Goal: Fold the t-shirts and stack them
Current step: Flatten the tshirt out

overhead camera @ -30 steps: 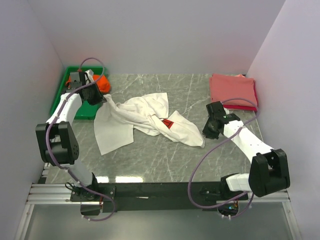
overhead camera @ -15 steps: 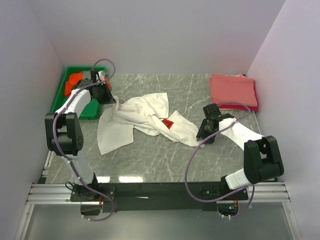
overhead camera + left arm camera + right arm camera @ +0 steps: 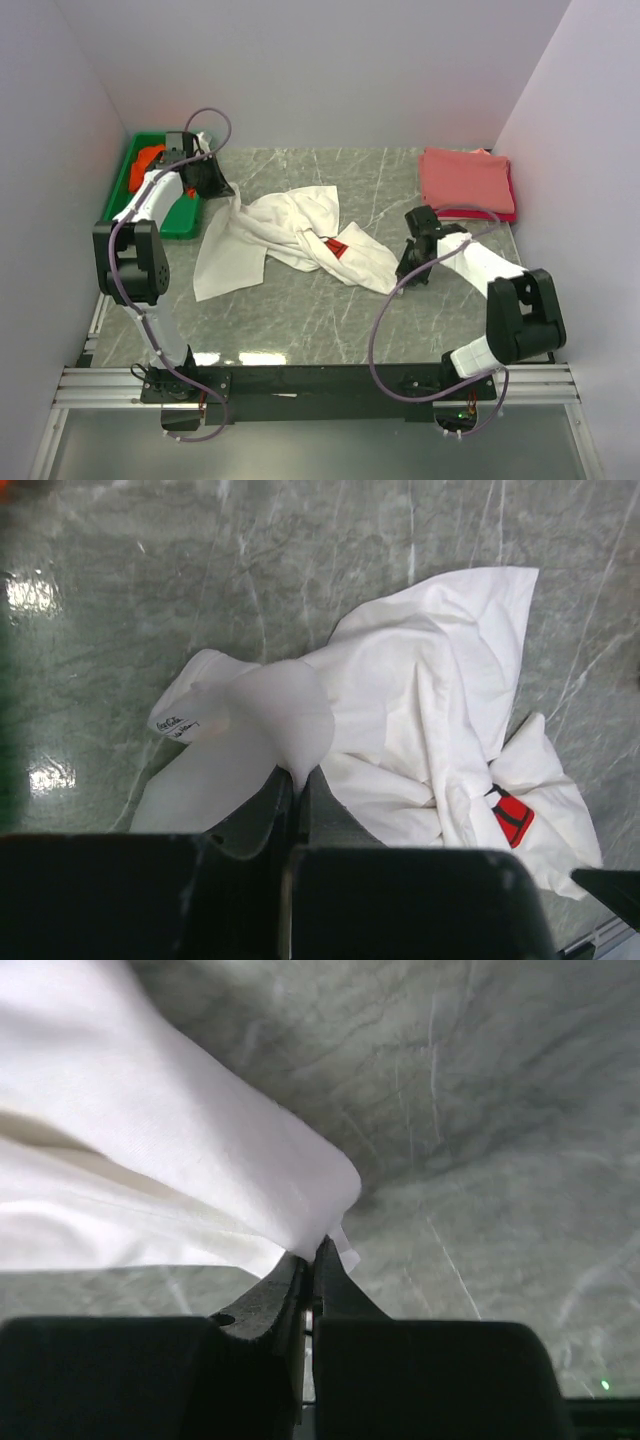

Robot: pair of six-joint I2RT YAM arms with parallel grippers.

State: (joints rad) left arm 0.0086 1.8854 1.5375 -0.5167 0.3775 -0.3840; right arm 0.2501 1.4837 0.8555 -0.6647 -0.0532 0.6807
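White t-shirt (image 3: 290,225) is now held at both ends: the right jaws just shut on its lower-right corner, and the left jaws grip the upper-left. It looks ready to be pulled flat.

left arm (image 3: 150,200): white links, black joints | right arm (image 3: 482,264): same | cables (image 3: 372,340): purple, 1 per arm | end effector fingers (image 3: 262,808): black

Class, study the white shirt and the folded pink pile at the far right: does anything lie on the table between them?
Nothing visible does. Bare table separates the white shirt from the pink pile. Only the right gripper, jaws shut on the shirt's right edge, sits close to that path.
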